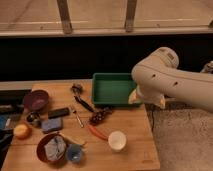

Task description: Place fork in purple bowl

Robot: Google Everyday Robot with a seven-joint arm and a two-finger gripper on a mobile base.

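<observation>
Reaching for the slim, silvery metal fork (76,117) looks like the step in hand. It lies flat near the middle of the pale wooden table (135,147), with nothing holding it. The round, dark purple plastic bowl (36,100) stands empty at the left side of the table as the camera sees it. It is apart from the fork, and a flat black block (59,112) lies between the two. The white arm's gripper (147,100) hangs over the near right corner of the green rectangular plastic tray (110,87), well apart from the fork. Its yellowish fingers (133,97) are spread wide and grip nothing.

The fork is hemmed in. The larger black-handled utensil (82,102) lies just beside its far end, a dark red bunch of grapes (99,116) sits near on one side and a blue-grey sponge (51,124) on the other. A descent from straight above seems best, with the fingers turned across the fork's length and set around its middle, so neither neighbour gets nudged. The fork is thin and flat, so the fingers probably need to close right down at the table surface, or they may slide over it.

Once it is gripped, a clear lift before travelling would carry the fork over the black block. It should be let go low over the bowl's inside and tilted down into it, since a long fork laid across the rim could tip out.
</observation>
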